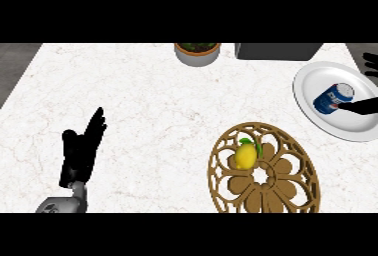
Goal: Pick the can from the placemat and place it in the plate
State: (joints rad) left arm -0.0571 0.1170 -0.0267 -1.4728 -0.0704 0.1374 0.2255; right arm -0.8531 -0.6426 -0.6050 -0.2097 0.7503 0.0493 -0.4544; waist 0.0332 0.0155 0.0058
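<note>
The blue and white can sits inside the white plate at the counter's right edge, tilted. My right hand enters from the right edge; its thumb reaches to the can's right side, while the other fingertips show apart from it higher up, not curled round it. The round brown openwork placemat lies at the lower middle right with only a yellow lemon on it. My left hand rests open at the lower left, fingers pointing up.
A grey pot with a plant stands at the back middle. A dark box sits at the back right, close to the plate. White marbled counter spreads between the left hand and the placemat.
</note>
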